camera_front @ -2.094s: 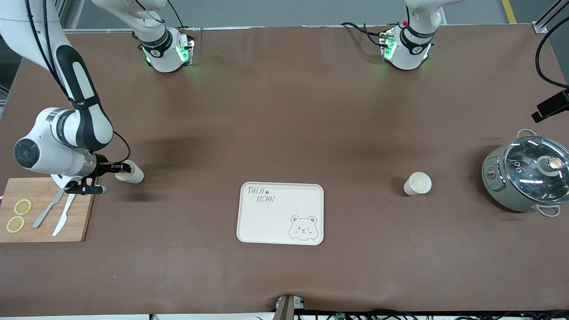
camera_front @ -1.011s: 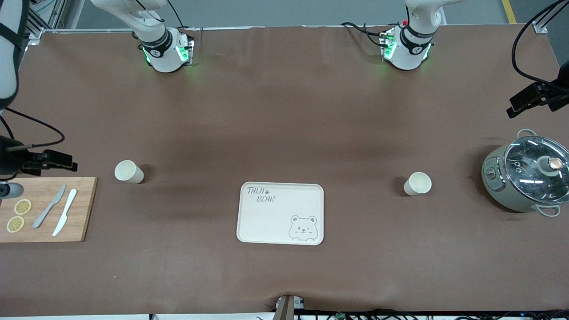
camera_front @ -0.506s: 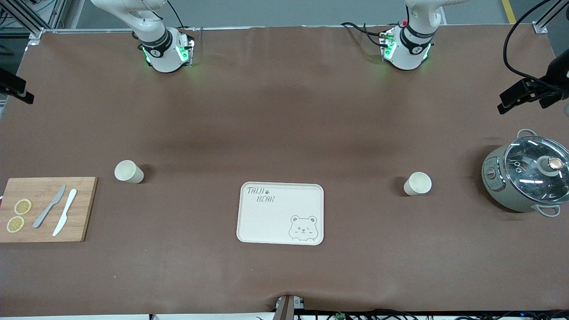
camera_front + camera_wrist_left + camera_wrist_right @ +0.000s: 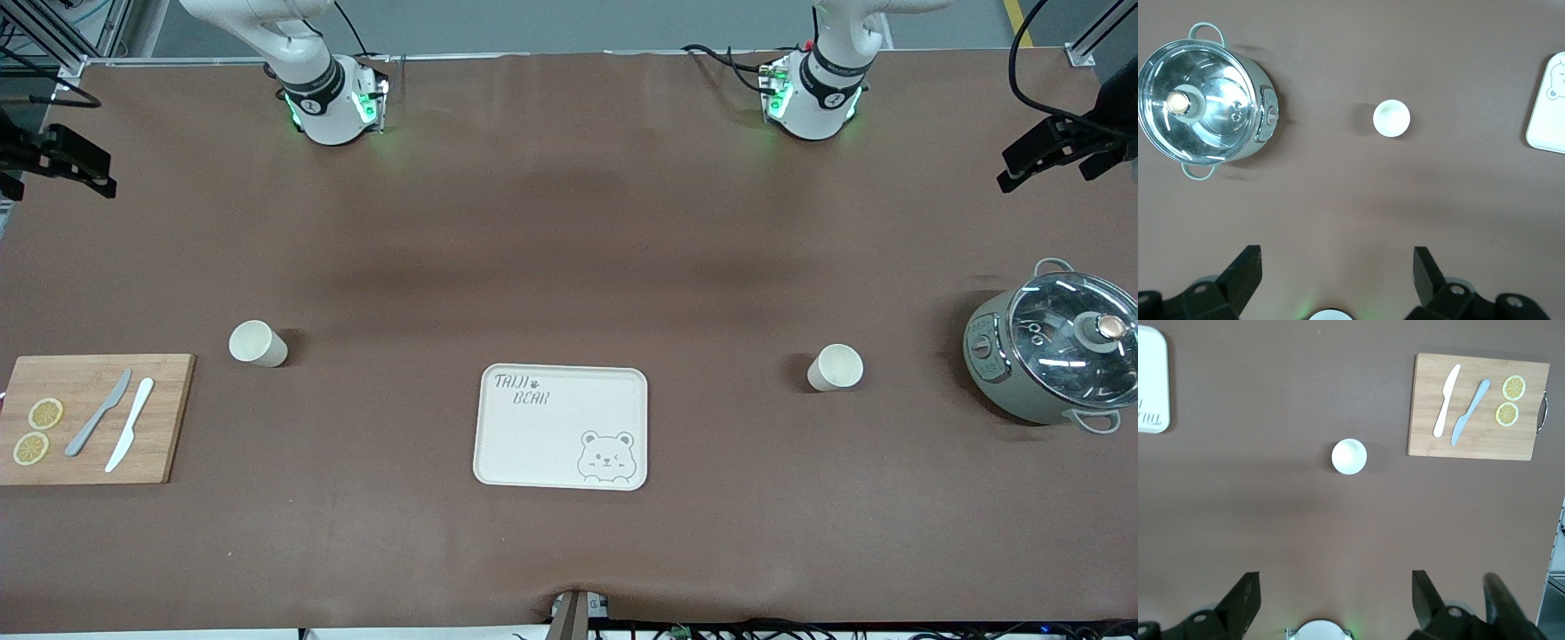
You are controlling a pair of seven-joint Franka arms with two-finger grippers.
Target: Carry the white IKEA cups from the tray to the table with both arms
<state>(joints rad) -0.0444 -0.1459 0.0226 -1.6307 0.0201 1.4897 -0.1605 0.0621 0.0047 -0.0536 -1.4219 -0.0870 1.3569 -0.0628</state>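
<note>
Nearest the front camera, the cream bear-print tray is lying on the brown counter, and the wooden cutting board with a grey knife, a white knife and two lemon slices is sitting at the right arm's end. Slightly farther, one white cup is standing upright near the board and the other white cup is standing between the tray and the glass-lidded pot. The right gripper and left gripper are hanging high over the counter's ends, jaws spread wide, gripping nothing.
</note>
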